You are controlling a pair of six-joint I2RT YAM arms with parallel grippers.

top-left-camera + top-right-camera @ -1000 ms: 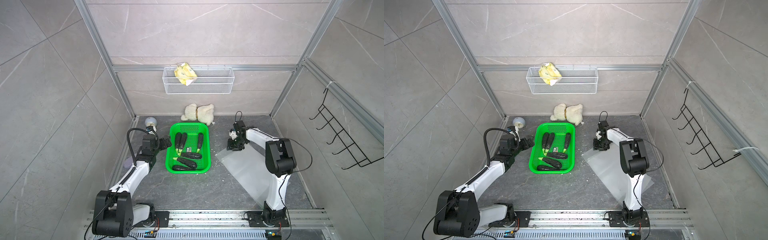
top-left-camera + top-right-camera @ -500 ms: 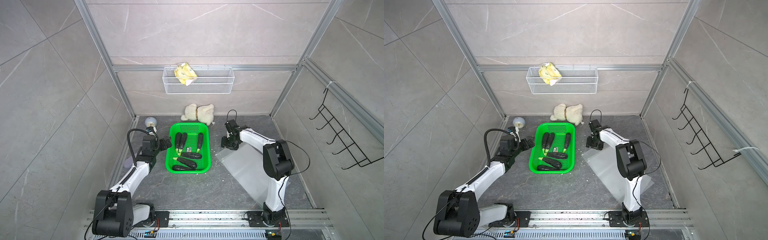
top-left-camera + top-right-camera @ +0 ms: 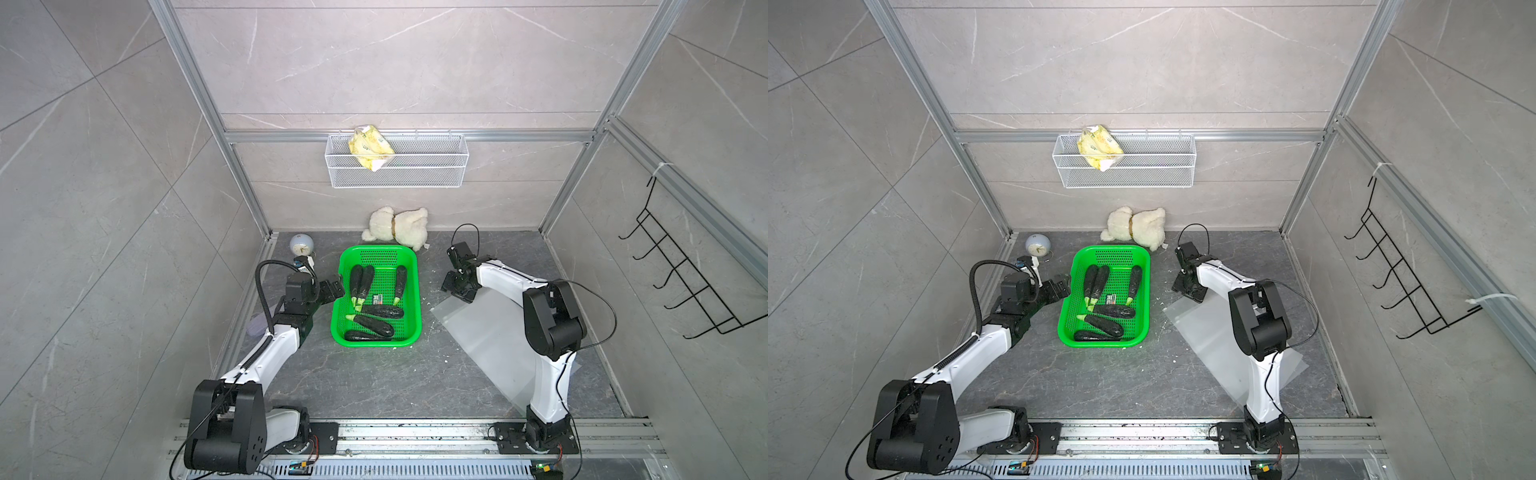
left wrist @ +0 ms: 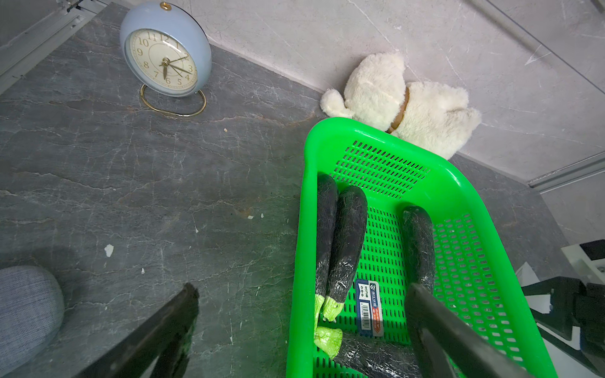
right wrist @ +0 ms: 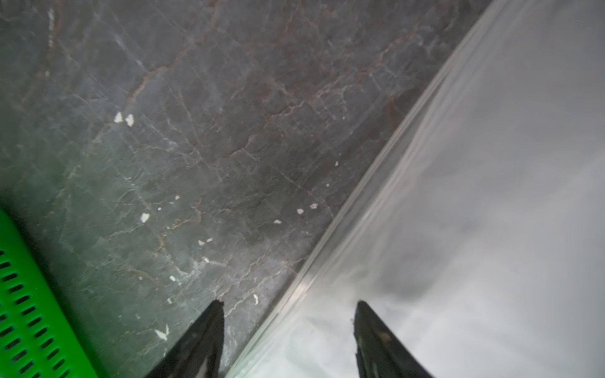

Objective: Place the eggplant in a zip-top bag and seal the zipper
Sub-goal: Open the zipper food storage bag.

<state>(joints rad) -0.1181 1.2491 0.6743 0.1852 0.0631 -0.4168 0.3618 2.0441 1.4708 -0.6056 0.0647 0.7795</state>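
Gleaming black eggplants (image 3: 382,311) (green-stemmed)

On the dark stone worktop (image 3: 374,382): green basket (image 3: 376,249) in the middle, clear zip-top bag (image 3: 490,332) flat beside it, clock (image 3: 301,244) far left, plush toy (image 3: 399,226) by the back wall, white crumbs (image 5: 145,217) scattered.

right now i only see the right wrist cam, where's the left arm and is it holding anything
observer: The left end effector hovers open at the green basket's left rim, empty.
operator: how many eggplants in there
observer: Six eggplants, all lying in the basket.
operator: how does the whole bag lie
observer: The zip-top bag lies flat on the table, with the right end effector at its far edge.
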